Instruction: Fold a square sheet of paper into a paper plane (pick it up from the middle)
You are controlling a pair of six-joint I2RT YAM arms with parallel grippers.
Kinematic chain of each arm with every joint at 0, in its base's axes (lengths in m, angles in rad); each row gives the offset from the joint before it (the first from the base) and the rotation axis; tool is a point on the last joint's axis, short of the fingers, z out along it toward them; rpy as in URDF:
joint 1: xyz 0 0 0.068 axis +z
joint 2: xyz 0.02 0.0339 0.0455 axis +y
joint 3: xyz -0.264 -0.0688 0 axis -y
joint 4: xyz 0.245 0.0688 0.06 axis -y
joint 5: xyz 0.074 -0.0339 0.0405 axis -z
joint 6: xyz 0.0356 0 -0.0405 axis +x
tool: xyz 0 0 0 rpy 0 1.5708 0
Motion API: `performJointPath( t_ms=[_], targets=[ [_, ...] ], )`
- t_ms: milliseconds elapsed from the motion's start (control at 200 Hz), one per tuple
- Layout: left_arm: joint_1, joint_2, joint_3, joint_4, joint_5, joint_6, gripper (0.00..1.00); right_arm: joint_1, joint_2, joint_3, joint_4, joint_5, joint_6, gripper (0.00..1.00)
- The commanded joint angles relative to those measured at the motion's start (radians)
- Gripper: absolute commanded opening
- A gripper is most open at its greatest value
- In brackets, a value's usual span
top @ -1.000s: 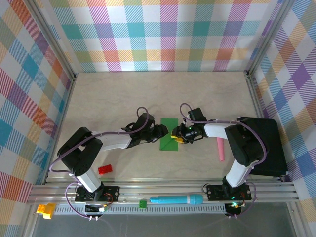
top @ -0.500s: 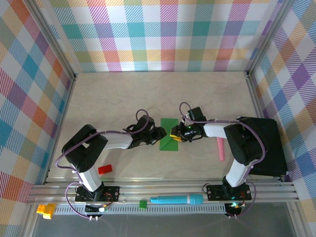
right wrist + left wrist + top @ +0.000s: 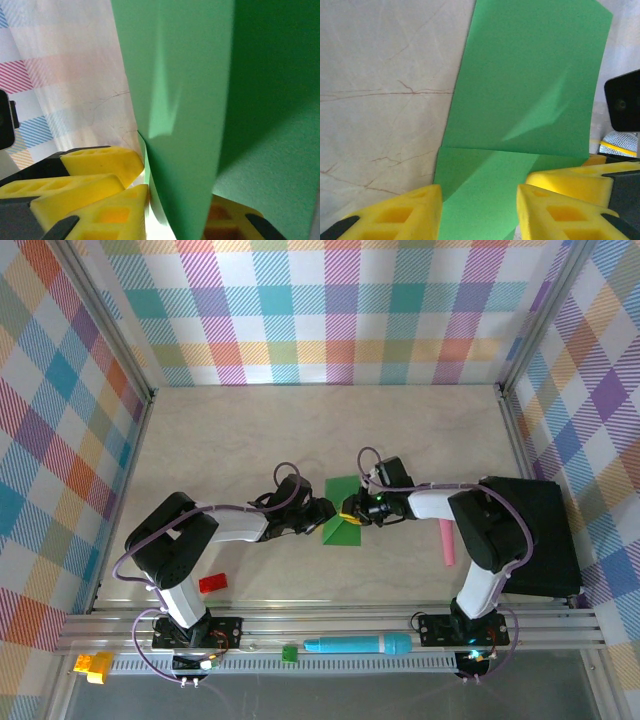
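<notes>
Leftward the right fingers [image 3: 351, 508] have crept, narrowing round the lifted edge of the square sheet of paper [image 3: 342, 488], mid-frame on the surface [image 3: 240, 430]; whether they pinch, I cannot tell. Left fingers [image 3: 324, 509], half open, straddle its corner. Best to fold slowly, matching edges.

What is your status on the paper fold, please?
Left gripper open, straddling the square sheet of paper. Right gripper astride its raised flap, grip unclear. Pink marker lies well aside.
</notes>
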Motion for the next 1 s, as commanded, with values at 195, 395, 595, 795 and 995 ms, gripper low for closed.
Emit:
performJointPath(
  t_ms=[195, 395, 595, 795, 995],
  targets=[
    [0.031, -0.074, -0.033, -0.005, -0.025, -0.013, 0.45, 0.011, -0.022, -0.004, 0.034, 0.043, -0.008, 0.12],
    [0.076, -0.237, -0.051, -0.116, -0.047, 0.032, 0.52, 0.006, -0.131, 0.006, 0.029, 0.081, -0.074, 0.08],
    [0.122, -0.436, -0.068, -0.2, -0.045, 0.076, 0.81, -0.011, -0.237, 0.028, 0.106, 0.009, -0.107, 0.07],
    [0.157, -0.547, -0.103, -0.104, 0.052, 0.061, 1.0, -0.021, -0.281, 0.068, 0.181, -0.148, -0.059, 0.08],
    [0.157, -0.464, -0.096, 0.079, 0.205, -0.012, 1.0, -0.021, -0.292, 0.088, 0.27, -0.258, 0.032, 0.08]
  ],
)
